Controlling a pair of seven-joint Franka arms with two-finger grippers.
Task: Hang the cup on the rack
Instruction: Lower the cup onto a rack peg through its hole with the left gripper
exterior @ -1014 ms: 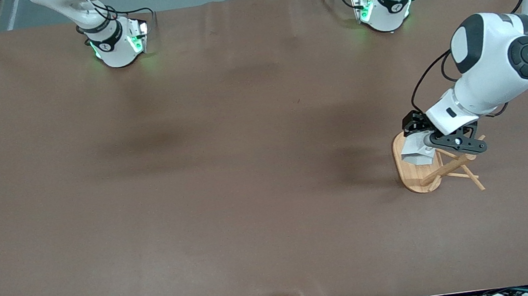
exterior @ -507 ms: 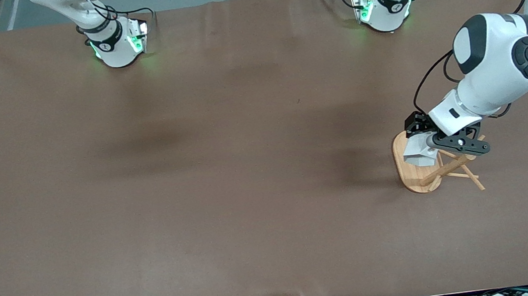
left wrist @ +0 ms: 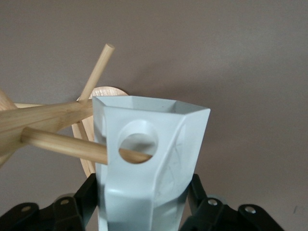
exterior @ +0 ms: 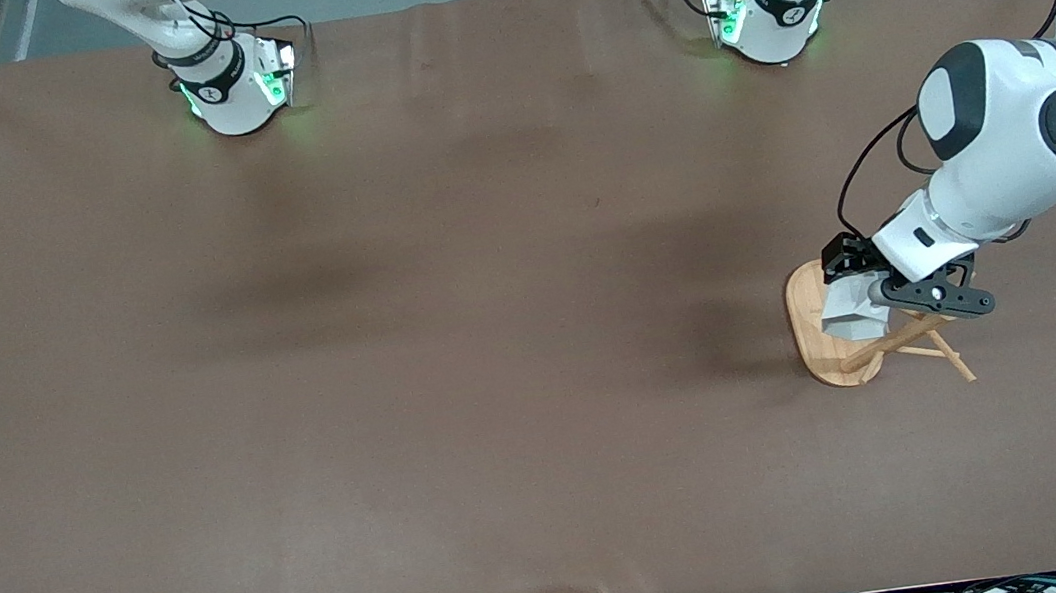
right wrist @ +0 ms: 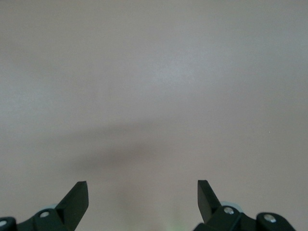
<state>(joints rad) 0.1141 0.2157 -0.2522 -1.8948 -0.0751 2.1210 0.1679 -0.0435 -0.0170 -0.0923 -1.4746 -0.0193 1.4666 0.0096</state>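
The left end effector [exterior: 858, 294] grips the cup [left wrist: 147, 163] over the rack [exterior: 821, 346], at the table's [exterior: 454, 346] four o'clock; a peg [left wrist: 62, 143] enters the tab's hole. The cup's base is hidden. The right end effector [right wrist: 143, 195] waits, spread wide.

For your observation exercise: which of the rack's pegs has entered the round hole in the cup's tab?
The peg running level beside the thick post passes into the hole of the cup, held by the left gripper. The upward-slanting peg stays bare.

Left tool [exterior: 864, 287] reaches low, its fingers clamped; right tool [right wrist: 143, 198] waits, fingers spread.
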